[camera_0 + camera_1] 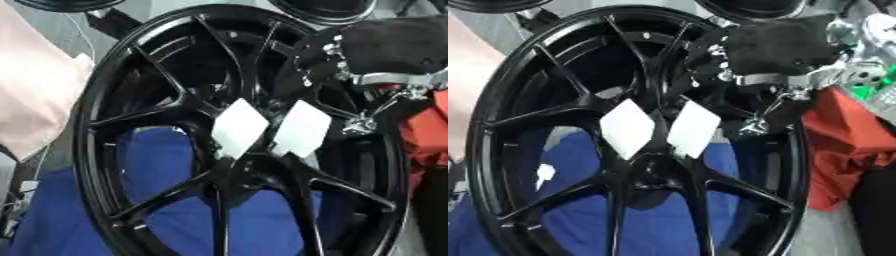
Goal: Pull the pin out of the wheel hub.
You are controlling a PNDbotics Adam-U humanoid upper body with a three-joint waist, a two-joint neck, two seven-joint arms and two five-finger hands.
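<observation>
Black wheel hub (236, 165) over blue cloth (166, 210); right hand (776, 47), fingers unclear.

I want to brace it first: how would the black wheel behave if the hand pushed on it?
The black wheel lies flat, so it is unlikely to roll or tip. Its thick spokes look rigid and probably heavy. The right hand is at its upper edge.

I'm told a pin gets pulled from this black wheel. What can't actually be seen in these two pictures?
- The pin: not made out in either view; two white tags cover the wheel hub.
- The right robot hand: a dark mass against the wheel; whether its fingers are open or shut cannot be told.
- The left robot hand: in neither view.
- The wheel's lower rim: cut off by the bottom edge.
</observation>
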